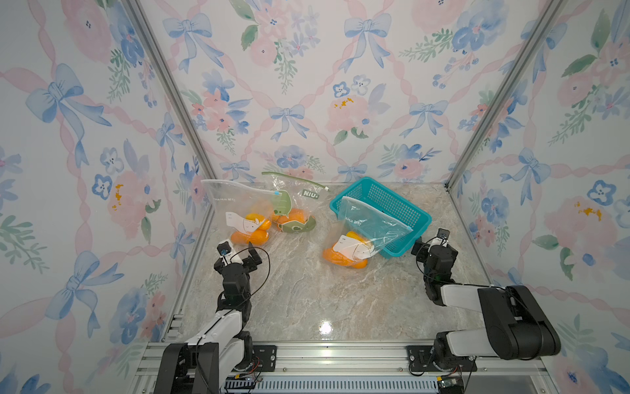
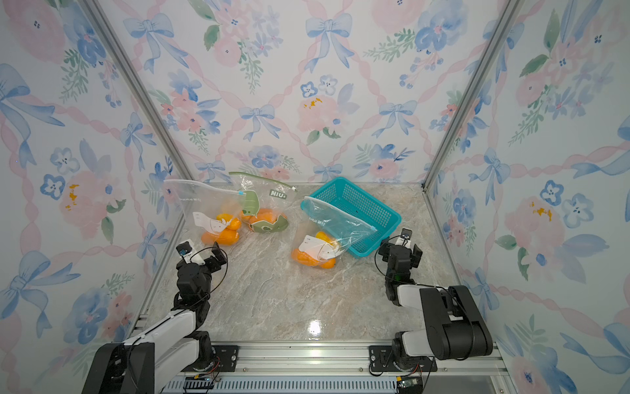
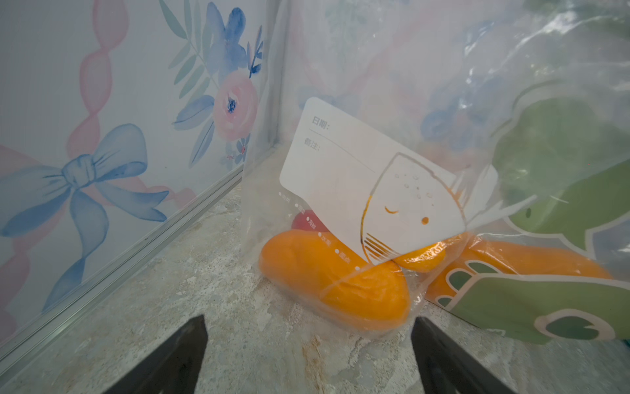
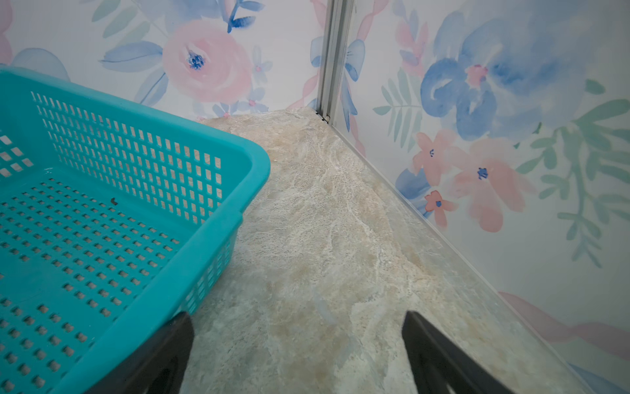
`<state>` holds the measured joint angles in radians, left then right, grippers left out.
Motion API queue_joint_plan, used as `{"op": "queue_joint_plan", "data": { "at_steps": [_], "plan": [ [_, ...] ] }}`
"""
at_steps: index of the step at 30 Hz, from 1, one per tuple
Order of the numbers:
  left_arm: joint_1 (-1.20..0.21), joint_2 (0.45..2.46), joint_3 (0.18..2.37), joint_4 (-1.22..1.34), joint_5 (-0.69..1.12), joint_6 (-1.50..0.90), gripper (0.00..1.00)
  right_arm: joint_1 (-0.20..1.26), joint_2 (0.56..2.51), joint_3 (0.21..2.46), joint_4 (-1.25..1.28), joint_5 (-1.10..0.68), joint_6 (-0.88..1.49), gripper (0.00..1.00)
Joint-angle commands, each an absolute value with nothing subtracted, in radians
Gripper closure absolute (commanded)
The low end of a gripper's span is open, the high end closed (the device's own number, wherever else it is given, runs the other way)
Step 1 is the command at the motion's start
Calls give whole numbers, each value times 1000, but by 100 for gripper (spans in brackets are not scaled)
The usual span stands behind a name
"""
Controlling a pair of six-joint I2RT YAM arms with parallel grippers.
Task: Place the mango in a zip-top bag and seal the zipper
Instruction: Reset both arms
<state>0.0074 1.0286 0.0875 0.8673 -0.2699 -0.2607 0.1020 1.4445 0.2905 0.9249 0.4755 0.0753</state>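
Nearest us, our left claw (image 3: pixel 306 327) and right claw (image 4: pixel 296 320) both stand apart and empty over the marbled desk (image 1: pixel 306 300). Beyond them, every orange mango (image 1: pixel 335 256) we see already lies in a clear zip-top bag (image 1: pixel 375 225), the teal plastic basket (image 4: pixel 136 143) empty, so little seems left. Whether the zippers (image 1: pixel 377 212) are fully shut we cannot tell.

Left tool (image 3: pixel 308 322): jaws wide apart, empty, near left edge of the bench (image 1: pixel 306 300).
Right tool (image 4: pixel 300 317): jaws wide apart, empty, near right edge.
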Motion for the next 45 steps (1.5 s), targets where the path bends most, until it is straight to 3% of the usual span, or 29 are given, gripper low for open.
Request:
{"op": "queue_joint_plan", "data": {
  "at_steps": [1,19,27,35,45],
  "plan": [
    [14,1065,80,1022,-171,-162,2,120,1456,280,1046,465,38,1],
    [13,1444,158,1307,-9,-144,2,118,1485,217,1196,433,24,1],
    [-77,1555,184,1363,-84,-52,2,145,1508,206,1246,437,-9,1],
    [-87,1549,183,1355,-157,-66,2,177,1621,245,1303,449,-59,1],
    [-98,1549,183,1356,-173,-59,2,155,1580,294,1146,438,-23,1]
  ]
}}
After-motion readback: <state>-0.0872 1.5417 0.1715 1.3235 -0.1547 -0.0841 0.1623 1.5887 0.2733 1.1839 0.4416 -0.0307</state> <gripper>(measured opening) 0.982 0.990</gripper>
